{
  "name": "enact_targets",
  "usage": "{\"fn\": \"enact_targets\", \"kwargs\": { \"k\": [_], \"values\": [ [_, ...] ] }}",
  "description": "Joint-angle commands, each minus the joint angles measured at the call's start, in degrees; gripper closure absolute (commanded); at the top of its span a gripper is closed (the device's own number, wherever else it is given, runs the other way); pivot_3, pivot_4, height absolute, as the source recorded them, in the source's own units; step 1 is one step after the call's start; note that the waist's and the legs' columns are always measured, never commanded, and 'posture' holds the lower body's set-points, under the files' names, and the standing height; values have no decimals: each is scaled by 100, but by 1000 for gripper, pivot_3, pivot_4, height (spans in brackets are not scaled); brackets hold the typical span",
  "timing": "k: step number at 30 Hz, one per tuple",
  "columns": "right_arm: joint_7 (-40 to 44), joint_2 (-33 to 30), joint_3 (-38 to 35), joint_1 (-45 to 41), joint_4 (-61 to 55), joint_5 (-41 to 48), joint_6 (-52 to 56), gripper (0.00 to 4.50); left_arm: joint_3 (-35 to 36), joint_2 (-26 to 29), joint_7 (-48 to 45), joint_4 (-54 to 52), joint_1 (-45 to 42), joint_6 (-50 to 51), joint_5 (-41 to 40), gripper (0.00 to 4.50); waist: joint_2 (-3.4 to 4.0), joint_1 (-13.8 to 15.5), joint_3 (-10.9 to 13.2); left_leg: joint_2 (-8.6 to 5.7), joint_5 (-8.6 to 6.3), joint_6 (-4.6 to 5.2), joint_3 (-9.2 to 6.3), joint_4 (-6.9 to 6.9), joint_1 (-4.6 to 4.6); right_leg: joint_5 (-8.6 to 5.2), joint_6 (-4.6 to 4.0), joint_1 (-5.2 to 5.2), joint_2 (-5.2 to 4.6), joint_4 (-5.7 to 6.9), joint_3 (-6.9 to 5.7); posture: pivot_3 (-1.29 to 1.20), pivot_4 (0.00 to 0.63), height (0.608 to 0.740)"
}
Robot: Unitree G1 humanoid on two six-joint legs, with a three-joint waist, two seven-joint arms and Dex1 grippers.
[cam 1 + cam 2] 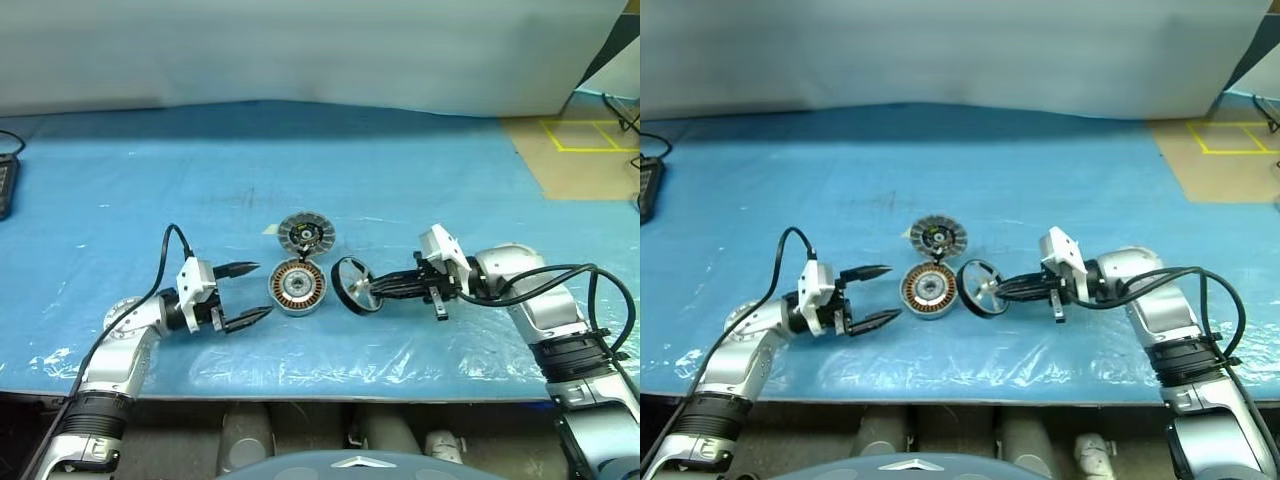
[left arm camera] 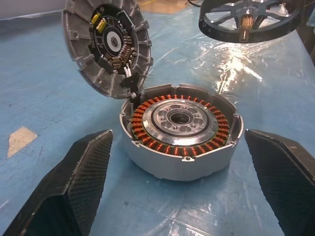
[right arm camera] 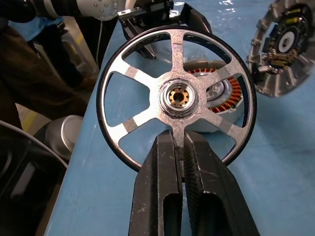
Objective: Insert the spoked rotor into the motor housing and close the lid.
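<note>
The motor housing (image 1: 297,287) sits on the blue sheet between my arms, its copper windings (image 2: 183,147) ringing a dark centre hole. Its lid (image 1: 305,234) stands tilted open at the housing's far side, hinged there, toothed grey ring and black centre showing (image 2: 109,46). My right gripper (image 1: 372,292) is shut on a spoke of the spoked rotor (image 3: 177,98), which hangs above the sheet just right of the housing (image 1: 353,286). My left gripper (image 1: 248,294) stands open at the housing's left side, both fingers pointing towards it, apart from it.
The blue plastic sheet (image 1: 300,180) covers the table; its front edge runs just behind my wrists. A black device (image 1: 6,185) lies at the far left edge. Bare brown table top with yellow tape (image 1: 585,140) shows at the back right.
</note>
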Motion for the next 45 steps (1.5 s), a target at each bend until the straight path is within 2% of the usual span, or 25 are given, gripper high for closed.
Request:
{"fn": "enact_targets", "kwargs": {
  "k": [1,9,20,45],
  "values": [
    [-150,255,237,-270,143,-221,-285,4486,1,-17,-79,51,-22,-174,-18,0,0,-7,0,0,0,0,0,0,0,0,0,0,0,0,0,0,150,740],
    [-463,802,513,-715,769,-552,-514,4486,-17,-47,-128,190,28,-341,18,0,0,-6,0,-7,0,-1,0,-7,-6,0,0,-3,1,-6,-2,0,150,740],
    [-459,1256,615,-1133,1285,-709,-694,4486,8,-130,69,44,223,-397,33,0,0,-9,0,-5,1,-2,0,-8,-3,0,0,-3,1,-4,-2,0,150,740],
    [-505,1543,739,-1310,1912,-1035,-1018,4486,47,-56,226,-87,302,-357,10,0,0,-10,0,-5,1,-2,0,-5,-3,1,0,-3,1,0,-3,0,150,740]
  ]
}}
